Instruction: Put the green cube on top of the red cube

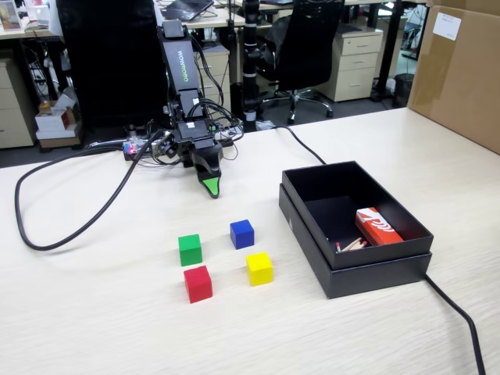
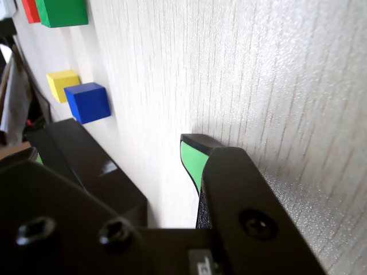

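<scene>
The green cube sits on the pale wooden table, with the red cube just in front of it, a small gap between them. In the wrist view both show at the top left corner, the green cube and a sliver of the red cube. My gripper hangs low over the table, behind the cubes and well apart from them. In the wrist view my gripper is open with nothing between the jaws. One green-padded fingertip shows plainly.
A blue cube and a yellow cube stand right of the green and red ones. An open black box holding a red-and-white packet lies further right. A black cable loops at left. A cardboard box stands far right.
</scene>
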